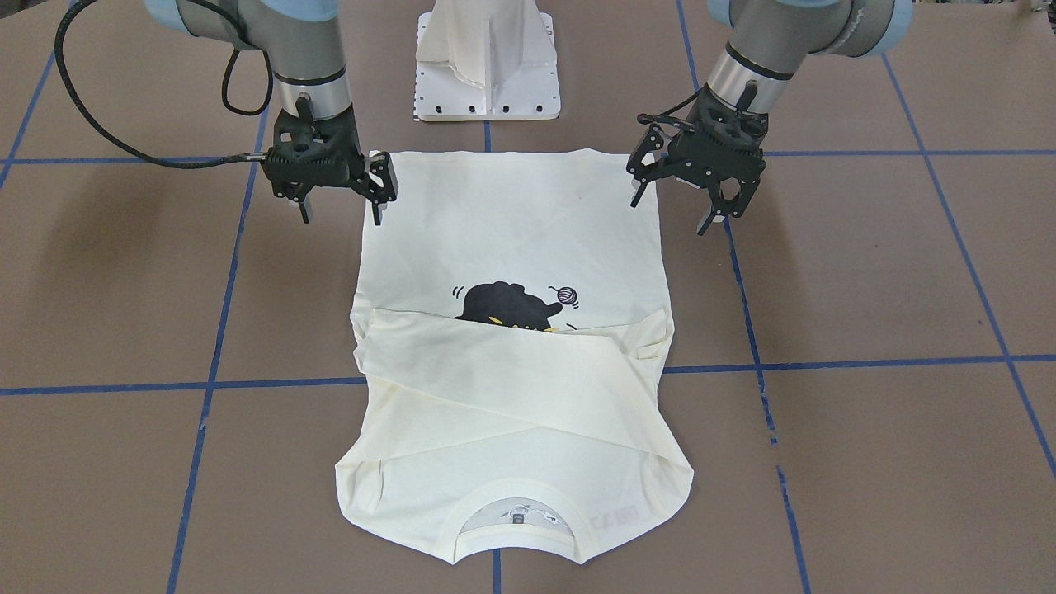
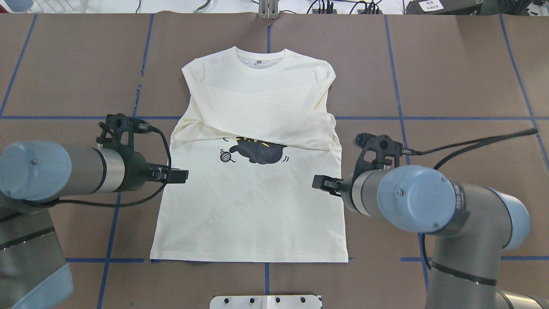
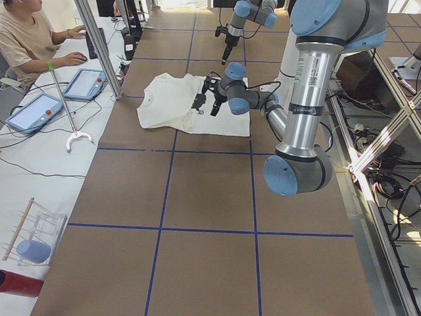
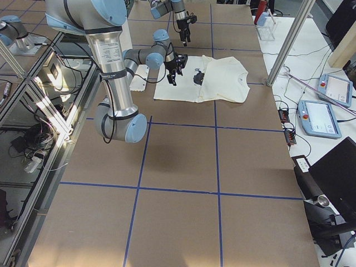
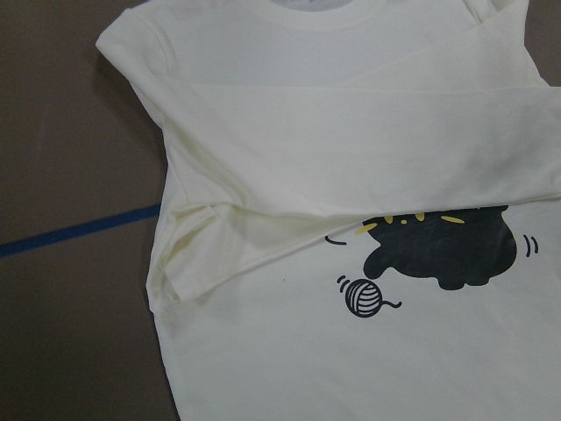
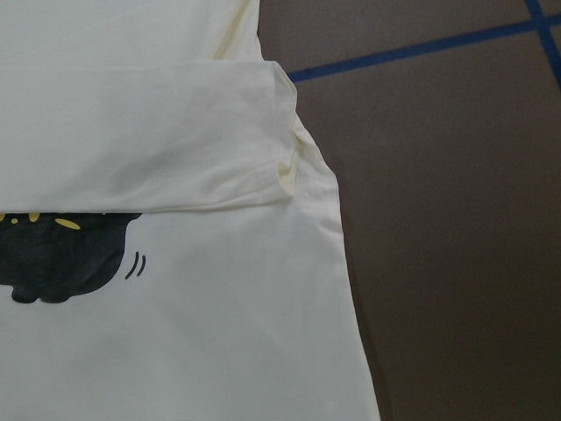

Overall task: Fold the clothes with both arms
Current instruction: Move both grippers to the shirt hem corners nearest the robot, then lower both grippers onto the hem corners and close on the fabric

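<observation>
table: brown, blue-lined | on it: cream shirt (sleeves crossed), flat

cat print partly hidden under crossed sleeves, neck label too small to read

Brown table (blue tape grid) beside white desk.

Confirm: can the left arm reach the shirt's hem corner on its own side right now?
Probably yes. The left end effector hangs open over the shirt's left side edge, some way from that hem corner. Nothing lies between them, and the folded sleeves lie farther up, near the collar.
</observation>
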Action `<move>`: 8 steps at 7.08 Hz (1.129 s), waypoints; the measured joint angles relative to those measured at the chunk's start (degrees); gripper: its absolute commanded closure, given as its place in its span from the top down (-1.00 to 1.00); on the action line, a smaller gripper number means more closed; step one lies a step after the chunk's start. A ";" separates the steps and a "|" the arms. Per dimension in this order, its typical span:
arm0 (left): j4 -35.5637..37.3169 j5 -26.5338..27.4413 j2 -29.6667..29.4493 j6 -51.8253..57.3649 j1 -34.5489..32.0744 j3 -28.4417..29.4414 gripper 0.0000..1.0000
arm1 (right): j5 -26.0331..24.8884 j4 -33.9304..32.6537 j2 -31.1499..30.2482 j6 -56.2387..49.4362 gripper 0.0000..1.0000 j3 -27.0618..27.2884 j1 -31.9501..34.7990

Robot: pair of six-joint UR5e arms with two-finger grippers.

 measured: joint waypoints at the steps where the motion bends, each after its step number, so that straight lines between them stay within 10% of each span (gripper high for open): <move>1: -0.67 3.66 2.13 -6.00 4.56 -0.69 0.29 | -5.38 3.89 -3.07 6.35 0.94 2.10 -5.03; 8: -0.57 13.86 10.33 -22.84 18.58 -1.15 0.19 | -12.91 14.56 -12.70 13.89 1.00 3.33 -11.94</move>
